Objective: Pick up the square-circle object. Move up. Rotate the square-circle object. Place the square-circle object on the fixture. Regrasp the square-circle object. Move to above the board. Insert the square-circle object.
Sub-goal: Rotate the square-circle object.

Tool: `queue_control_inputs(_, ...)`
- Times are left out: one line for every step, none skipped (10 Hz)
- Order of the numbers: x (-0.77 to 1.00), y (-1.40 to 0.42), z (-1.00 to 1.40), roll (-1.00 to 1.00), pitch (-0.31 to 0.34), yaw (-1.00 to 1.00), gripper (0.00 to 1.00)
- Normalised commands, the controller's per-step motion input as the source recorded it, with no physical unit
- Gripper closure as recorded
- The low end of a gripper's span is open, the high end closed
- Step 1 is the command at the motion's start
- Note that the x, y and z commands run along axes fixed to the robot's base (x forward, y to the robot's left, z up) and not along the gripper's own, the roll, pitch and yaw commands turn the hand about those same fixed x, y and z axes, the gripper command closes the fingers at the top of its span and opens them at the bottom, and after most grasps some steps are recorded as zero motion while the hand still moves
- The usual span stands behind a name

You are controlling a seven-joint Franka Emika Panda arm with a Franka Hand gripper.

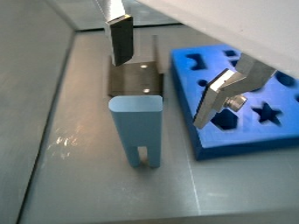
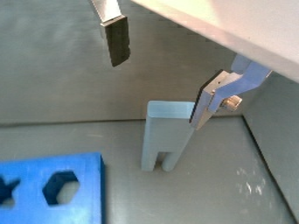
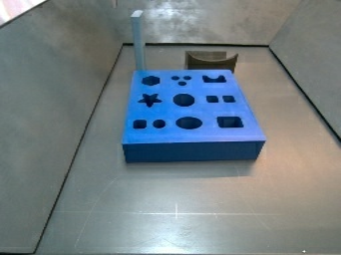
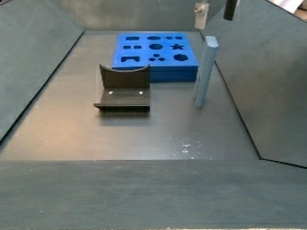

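Observation:
The square-circle object (image 4: 206, 72) is a slim grey-blue bar standing upright on the floor, with a slot at its lower end (image 1: 142, 157). It stands between the board (image 4: 156, 54) and the tray wall, beside the fixture (image 4: 122, 87). My gripper (image 4: 216, 11) hangs open just above the bar's top and holds nothing. In both wrist views the fingers (image 1: 121, 39) (image 2: 114, 39) stand wide apart over the bar (image 2: 170, 136). A side view shows the bar (image 3: 136, 40) behind the board (image 3: 190, 115), with the fixture (image 3: 206, 60) at the back and no gripper in sight.
Grey tray walls (image 4: 36, 81) slope up on all sides. The board's dark cut-outs (image 1: 267, 112) face up beside the bar. The fixture's upright plate (image 1: 135, 80) stands close behind the bar in a wrist view.

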Motion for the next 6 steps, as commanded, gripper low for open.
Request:
queue_control_inputs(0.04,0.00,-0.03,-0.01,0.006,1.00,0.00)
queue_control_inputs(0.04,0.00,-0.03,-0.02,0.006,1.00,0.00)
queue_control_inputs(0.04,0.00,-0.03,-0.02,0.006,1.00,0.00)
queue_control_inputs(0.04,0.00,-0.03,-0.02,0.006,1.00,0.00)
queue_control_inputs(0.04,0.00,-0.02,-0.02,0.006,1.00,0.00)
queue_control_inputs(0.04,0.00,-0.02,-0.02,0.007,1.00,0.00)
